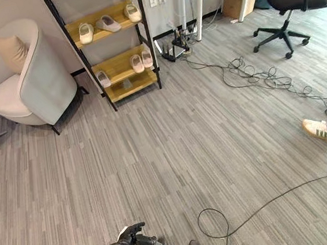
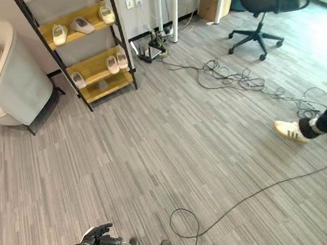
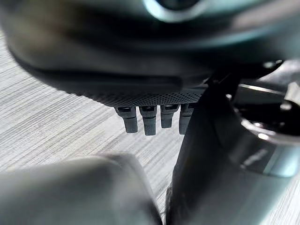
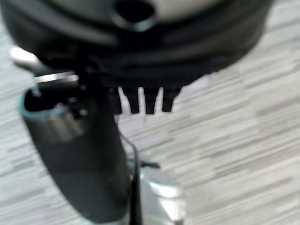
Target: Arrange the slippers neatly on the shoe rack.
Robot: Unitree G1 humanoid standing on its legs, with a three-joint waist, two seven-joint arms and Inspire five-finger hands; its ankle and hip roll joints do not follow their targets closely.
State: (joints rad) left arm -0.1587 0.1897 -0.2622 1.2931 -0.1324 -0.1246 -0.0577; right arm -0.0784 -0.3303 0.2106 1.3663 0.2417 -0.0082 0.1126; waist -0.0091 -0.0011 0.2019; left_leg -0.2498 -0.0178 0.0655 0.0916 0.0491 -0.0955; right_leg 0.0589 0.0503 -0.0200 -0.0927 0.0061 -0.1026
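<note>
The floor carpet with thin stripes [image 1: 172, 150] is grey. The far shoe rack with wooden shelves [image 1: 117, 66] is yellow-brown with a black frame. The soft rubber slippers [image 1: 107, 23] are cream and beige. The round armchair [image 1: 29, 77] on the left is cream and pale grey. The swivel office chair [image 1: 291, 0] on the right is black.

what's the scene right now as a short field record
rack: shoe rack by the wall, far from the robot
upper shelf: three slippers
lower shelf: three slippers
left robot hand: hanging at the robot's side, holding nothing
right robot hand: fingers straight, empty
nearby: armchair, office chair, a person's shoe
</note>
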